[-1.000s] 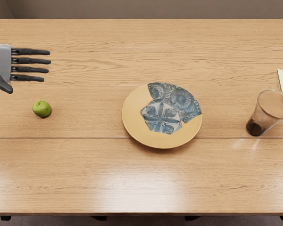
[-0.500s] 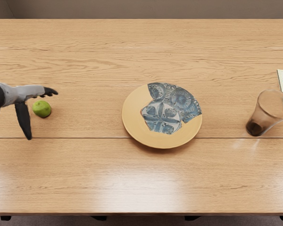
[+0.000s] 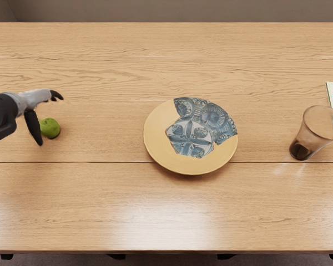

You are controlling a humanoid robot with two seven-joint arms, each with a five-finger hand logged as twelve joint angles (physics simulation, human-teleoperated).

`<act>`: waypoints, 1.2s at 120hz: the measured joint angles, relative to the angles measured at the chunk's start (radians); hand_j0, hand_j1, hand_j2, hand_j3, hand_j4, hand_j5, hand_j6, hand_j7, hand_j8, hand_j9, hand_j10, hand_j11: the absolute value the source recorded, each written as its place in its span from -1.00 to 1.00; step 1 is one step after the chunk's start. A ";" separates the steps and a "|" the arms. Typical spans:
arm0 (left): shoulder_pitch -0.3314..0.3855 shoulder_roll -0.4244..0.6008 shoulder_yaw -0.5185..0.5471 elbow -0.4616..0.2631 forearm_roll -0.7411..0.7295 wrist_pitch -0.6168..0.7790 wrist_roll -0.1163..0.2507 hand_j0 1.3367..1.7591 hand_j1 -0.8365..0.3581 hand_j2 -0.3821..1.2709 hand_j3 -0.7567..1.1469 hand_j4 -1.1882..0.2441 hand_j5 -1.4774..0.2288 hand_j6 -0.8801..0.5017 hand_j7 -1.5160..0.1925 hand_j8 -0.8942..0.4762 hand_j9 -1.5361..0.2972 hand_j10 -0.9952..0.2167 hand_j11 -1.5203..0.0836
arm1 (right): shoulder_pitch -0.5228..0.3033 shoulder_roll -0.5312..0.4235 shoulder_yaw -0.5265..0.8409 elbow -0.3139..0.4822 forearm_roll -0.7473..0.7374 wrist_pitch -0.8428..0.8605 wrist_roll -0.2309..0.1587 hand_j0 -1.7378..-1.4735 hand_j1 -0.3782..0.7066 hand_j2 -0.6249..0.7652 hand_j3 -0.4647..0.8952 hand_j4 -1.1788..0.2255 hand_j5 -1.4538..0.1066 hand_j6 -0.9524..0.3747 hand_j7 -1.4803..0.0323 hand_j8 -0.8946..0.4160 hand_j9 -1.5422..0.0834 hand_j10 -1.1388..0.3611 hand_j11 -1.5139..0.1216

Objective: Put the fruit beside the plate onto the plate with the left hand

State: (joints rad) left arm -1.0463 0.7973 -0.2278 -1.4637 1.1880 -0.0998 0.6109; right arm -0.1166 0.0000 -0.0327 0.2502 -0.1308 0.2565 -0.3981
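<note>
My left hand (image 3: 26, 106) hovered with fingers (image 3: 51, 95) spread wide, holding nothing. The lime (image 3: 50, 128) sat on the wood just right of my dropped thumb and nearer the camera than my fingertips, well apart from the patterned plate (image 3: 155, 145) farther right.

Setting read as a home dining area: long wooden table (image 3: 100, 210), patterned plate (image 3: 155, 139) near centre, drinking glass (image 3: 315, 132) at 3 o'clock.

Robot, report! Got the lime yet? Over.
Left robot hand open at lime. Lime not lifted, left of plate. Nothing between them.
</note>
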 joint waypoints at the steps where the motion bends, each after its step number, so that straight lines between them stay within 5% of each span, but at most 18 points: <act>1: 0.000 -0.005 0.000 0.008 0.000 0.001 0.000 0.52 0.65 -0.49 -0.20 0.41 0.48 0.02 0.52 0.05 0.44 0.36 0.62 | 0.000 0.000 0.000 0.000 0.000 0.000 0.000 -0.40 -0.95 -0.10 -0.32 0.68 0.86 0.44 0.96 0.37 0.90 0.52 0.85; 35: 0.037 -0.070 0.000 0.167 0.004 0.034 0.000 0.52 0.58 -0.48 -0.20 0.37 0.42 -0.03 0.47 0.00 0.39 0.30 0.57 | 0.004 0.000 0.002 0.000 0.000 0.000 0.000 -0.40 -0.95 -0.10 -0.32 0.68 0.86 0.44 0.96 0.37 0.90 0.52 0.85; 144: 0.078 -0.126 0.010 0.231 0.004 0.104 0.000 0.52 0.35 -0.46 -0.20 0.21 0.25 -0.20 0.29 -0.17 0.22 0.11 0.38 | 0.005 0.000 0.002 0.001 0.000 0.001 0.000 -0.40 -0.95 -0.10 -0.32 0.68 0.86 0.44 0.96 0.37 0.90 0.52 0.85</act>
State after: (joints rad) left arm -0.9679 0.6712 -0.2180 -1.2331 1.1924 0.0044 0.6109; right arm -0.1118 0.0000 -0.0307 0.2507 -0.1308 0.2577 -0.3982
